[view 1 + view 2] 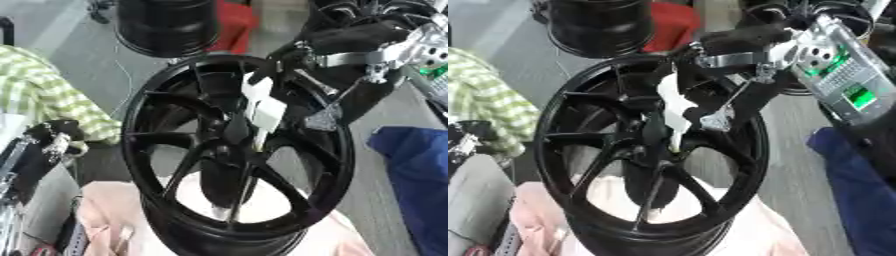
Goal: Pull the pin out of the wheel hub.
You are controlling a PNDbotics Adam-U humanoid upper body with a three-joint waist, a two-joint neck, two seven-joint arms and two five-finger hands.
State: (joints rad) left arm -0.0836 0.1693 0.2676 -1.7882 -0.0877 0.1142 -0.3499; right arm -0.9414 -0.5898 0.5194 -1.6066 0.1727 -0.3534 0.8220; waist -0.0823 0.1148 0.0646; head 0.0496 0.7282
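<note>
The wheel hub (234, 131), at the centre of a black spoked wheel (140, 150) that stands tilted on pale pink cloth (114, 210), carries a white pin (262, 107) that rises from the hub toward the upper rim. Our right hand (710, 75) comes in from the upper right, its black fingers (696, 107) curled down at the top of the pin. From these views we judge them open, though dark fingers against dark spokes leave the exact contact hard to read.

The risks we see start with the angle. The pin sits between spokes, and a pull that is not along its own line could jam it in the hub or scrape it against a spoke. The wheel rests on soft cloth and nothing visibly braces it, so a tug could tip or slide the whole wheel instead of freeing the pin. Our hold would be at the pin's upper end only, and the fingers could slip off.

Our left hand (48, 145) shows at the left edge, low and away from the wheel, and we cannot tell how its fingers lie. A second black wheel (166, 25) stands farther back, with blue cloth (420, 175) at the right and green checked fabric (35, 95) at the left.
</note>
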